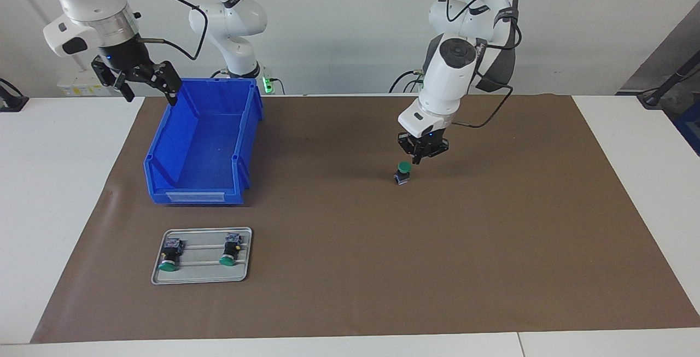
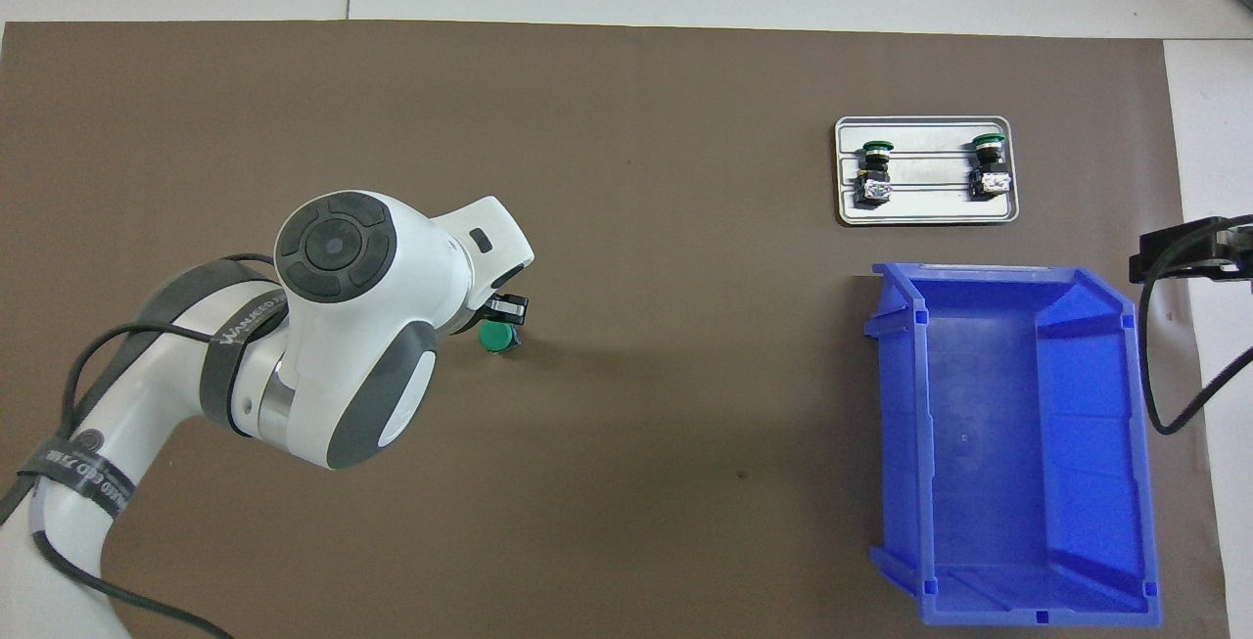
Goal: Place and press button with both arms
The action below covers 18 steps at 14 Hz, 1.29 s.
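One round-capped green button (image 1: 403, 172) upright on brown mat; left gripper (image 1: 420, 156) beside cap, grip unclear; right gripper (image 1: 143, 85) agape, empty.

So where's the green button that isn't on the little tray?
The button stands upright on the brown mat, toward the left arm's end of the table, just under the left pincer. The blue bin and the tray sit toward the right arm's end.

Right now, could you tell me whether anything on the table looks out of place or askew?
Only mildly: one button stands upright alone on the mat under the left gripper, while two others lie on their sides on the tray. Nothing is spilled.
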### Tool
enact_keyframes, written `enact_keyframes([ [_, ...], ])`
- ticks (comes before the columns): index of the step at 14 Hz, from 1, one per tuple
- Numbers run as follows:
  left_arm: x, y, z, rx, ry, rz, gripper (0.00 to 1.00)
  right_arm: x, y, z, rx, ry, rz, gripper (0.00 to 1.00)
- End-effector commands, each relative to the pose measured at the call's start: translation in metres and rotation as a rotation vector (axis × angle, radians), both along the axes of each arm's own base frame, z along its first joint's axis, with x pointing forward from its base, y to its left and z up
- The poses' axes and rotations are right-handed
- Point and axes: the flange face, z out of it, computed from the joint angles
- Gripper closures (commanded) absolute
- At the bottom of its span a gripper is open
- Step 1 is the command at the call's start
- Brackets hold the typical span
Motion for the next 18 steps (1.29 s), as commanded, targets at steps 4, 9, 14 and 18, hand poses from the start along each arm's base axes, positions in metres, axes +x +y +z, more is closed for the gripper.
enact_keyframes([
  [4, 0.012, 0.126, 0.045, -0.007, 0.021, 0.072, 0.01, -0.004, -0.002, 0.004, 0.008, 0.000, 0.016, 0.00],
  [9, 0.022, 0.225, 0.102, -0.012, -0.049, 0.113, 0.01, -0.004, -0.001, 0.004, 0.008, 0.000, 0.017, 0.00],
  [14, 0.037, 0.240, 0.184, 0.045, -0.051, 0.104, 0.01, -0.003, -0.001, 0.003, 0.008, 0.000, 0.017, 0.00],
  [18, 0.031, 0.237, 0.203, 0.043, -0.026, 0.098, 0.01, -0.004, -0.001, 0.004, 0.008, 0.000, 0.017, 0.00],
])
